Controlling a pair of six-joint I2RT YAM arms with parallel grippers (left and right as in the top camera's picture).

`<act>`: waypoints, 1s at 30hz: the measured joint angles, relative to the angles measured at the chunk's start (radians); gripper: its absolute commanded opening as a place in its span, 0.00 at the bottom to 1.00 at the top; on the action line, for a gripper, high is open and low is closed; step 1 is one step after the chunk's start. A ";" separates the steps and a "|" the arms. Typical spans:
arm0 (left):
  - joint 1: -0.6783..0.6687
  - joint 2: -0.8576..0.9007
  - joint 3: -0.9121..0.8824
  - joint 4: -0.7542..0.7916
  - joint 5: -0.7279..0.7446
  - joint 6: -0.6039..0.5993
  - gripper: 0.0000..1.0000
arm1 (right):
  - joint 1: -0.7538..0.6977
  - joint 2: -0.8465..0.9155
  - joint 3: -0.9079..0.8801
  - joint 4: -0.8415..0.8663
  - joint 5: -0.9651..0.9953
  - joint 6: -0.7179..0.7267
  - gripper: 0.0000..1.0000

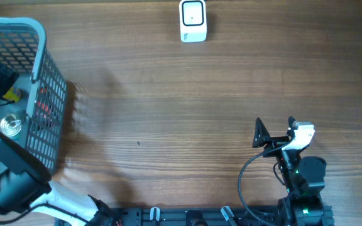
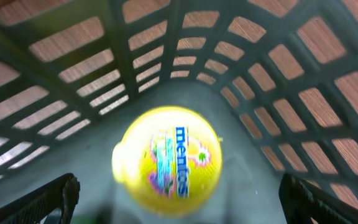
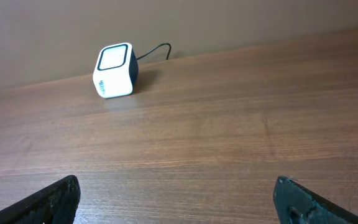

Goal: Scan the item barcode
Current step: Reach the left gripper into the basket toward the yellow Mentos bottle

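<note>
A round yellow Mentos container [image 2: 168,160] lies on the floor of the grey mesh basket [image 1: 41,59], label facing up; no barcode shows. My left gripper [image 2: 178,186] hangs just above it inside the basket, open, with a dark finger [image 2: 58,199] at each side and not touching it. From overhead the container shows only as a yellow patch [image 1: 12,95] beside the arm. The white scanner [image 1: 193,21] stands at the table's far edge, also seen in the right wrist view [image 3: 114,70]. My right gripper [image 1: 275,129] rests open at the near right, holding nothing.
The basket walls [image 2: 185,37] close in around the left gripper. A shiny metal item [image 1: 10,125] also lies in the basket. The scanner's cable [image 3: 154,50] runs off behind it. Bare wooden table [image 1: 168,113] lies between basket, scanner and right arm.
</note>
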 measured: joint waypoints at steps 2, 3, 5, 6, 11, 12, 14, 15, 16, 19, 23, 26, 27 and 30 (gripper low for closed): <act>0.000 0.028 0.000 0.039 0.000 0.000 1.00 | 0.000 0.006 0.000 0.000 0.000 0.000 1.00; 0.000 0.039 0.000 0.050 0.000 0.000 1.00 | 0.000 0.008 0.000 0.000 0.000 0.000 1.00; 0.000 0.063 0.000 0.077 0.000 0.000 1.00 | 0.000 0.011 0.000 0.000 0.000 0.000 1.00; 0.000 0.081 0.000 0.084 0.000 0.000 0.97 | 0.000 0.011 0.000 0.000 0.000 0.000 1.00; 0.000 0.140 0.000 0.101 0.000 0.003 0.86 | 0.000 0.011 0.000 0.000 0.000 0.000 1.00; 0.000 0.148 0.000 0.105 0.000 0.002 0.80 | 0.000 0.011 0.000 0.000 0.000 0.000 1.00; 0.000 0.152 0.000 0.112 0.000 0.003 0.76 | 0.000 0.011 0.000 0.000 0.000 0.000 1.00; 0.000 0.152 0.000 0.116 0.000 0.005 0.75 | 0.000 0.011 0.000 0.000 0.000 0.000 1.00; 0.000 0.152 0.000 0.119 0.000 0.003 0.73 | 0.000 0.011 0.000 0.000 0.000 0.000 1.00; 0.000 0.152 0.000 0.121 0.000 0.003 0.65 | 0.000 0.011 0.000 0.000 0.000 0.000 1.00; 0.000 0.152 0.000 0.124 -0.002 0.003 0.58 | 0.000 0.011 0.000 0.000 0.000 0.000 1.00; 0.000 0.152 0.000 0.125 -0.002 0.003 0.57 | 0.000 0.024 0.000 0.000 0.000 0.000 1.00; 0.000 0.152 0.000 0.124 -0.002 0.003 0.57 | 0.000 0.031 0.000 0.000 0.000 0.000 1.00; 0.000 0.152 0.000 0.124 -0.002 0.003 0.58 | 0.000 0.044 0.000 0.000 0.000 0.000 1.00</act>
